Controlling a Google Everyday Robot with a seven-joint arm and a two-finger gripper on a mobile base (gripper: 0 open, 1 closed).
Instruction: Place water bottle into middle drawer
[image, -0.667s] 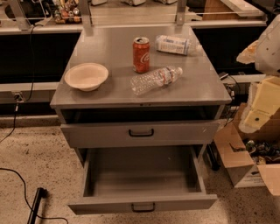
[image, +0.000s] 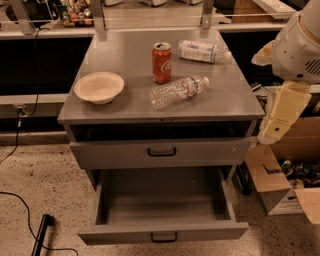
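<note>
The water bottle is clear, crinkled plastic with a red-and-blue label band and a white cap. It lies on its side on the grey cabinet top, just right of the red soda can. The middle drawer is the lower one. It is pulled out wide and its inside shows nothing in it. My gripper hangs off the cabinet's right edge, below the white arm. It is well to the right of the bottle and higher than the upper drawer.
A cream bowl sits at the left of the top. A white-labelled bottle lies at the back right. The upper drawer stands slightly out. A cardboard box stands on the floor at the right, and a black cable at the left.
My arm and gripper have shifted a little to the left, closer to the cabinet's right edge. The bottle, the can and the drawers have not moved.
</note>
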